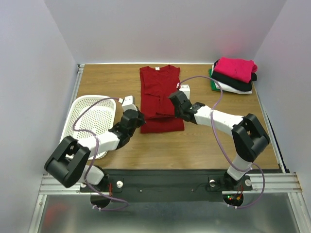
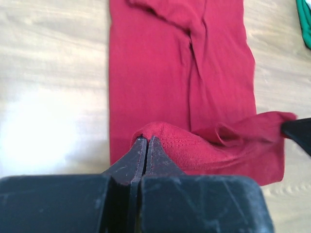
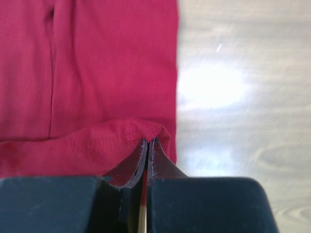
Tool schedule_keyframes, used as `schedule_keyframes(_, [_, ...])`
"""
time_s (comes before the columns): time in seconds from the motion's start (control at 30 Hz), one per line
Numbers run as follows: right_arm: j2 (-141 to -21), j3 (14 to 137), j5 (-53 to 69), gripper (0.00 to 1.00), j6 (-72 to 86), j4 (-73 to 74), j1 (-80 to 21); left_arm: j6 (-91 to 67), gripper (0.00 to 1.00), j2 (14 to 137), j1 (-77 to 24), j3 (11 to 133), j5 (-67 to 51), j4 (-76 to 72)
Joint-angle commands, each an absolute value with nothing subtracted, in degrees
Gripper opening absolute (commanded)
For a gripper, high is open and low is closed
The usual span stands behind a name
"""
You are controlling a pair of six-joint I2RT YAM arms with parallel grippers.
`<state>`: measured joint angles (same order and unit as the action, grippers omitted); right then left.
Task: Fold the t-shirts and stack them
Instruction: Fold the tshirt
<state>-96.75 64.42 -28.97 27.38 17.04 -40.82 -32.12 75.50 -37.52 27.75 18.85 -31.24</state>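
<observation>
We see the left end effector [image 2: 146,141] and right end effector [image 3: 148,141] each clenched on the near hem of the dark red t-shirt [image 1: 158,92].

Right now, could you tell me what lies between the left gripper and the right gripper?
The lifted bottom hem of the dark red t-shirt spans from left gripper to right gripper, each shut on a corner; the left wrist view shows it.

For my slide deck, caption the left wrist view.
Left hand pinches the dark red t-shirt by its hem over the wooden table.
</observation>
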Motion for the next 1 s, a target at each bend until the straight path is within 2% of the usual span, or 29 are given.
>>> schedule_keyframes(0.0, [-99.13,70.56,-30.24,0.00,23.73,13.54,-37.19,-26.63,0.00,80.76,-34.46,34.44,14.07,-37.70])
schedule_keyframes(0.37, [-111.18,82.52,-27.69,0.00,19.34,13.10,-33.05,-23.29,0.00,95.87,-29.53,47.10,9.93,-38.85])
schedule_keyframes(0.97, [-118.48,89.73,-28.92,0.01,17.40,13.10,-30.94,-22.59,0.00,105.20,-25.93,55.98,11.25,-36.30])
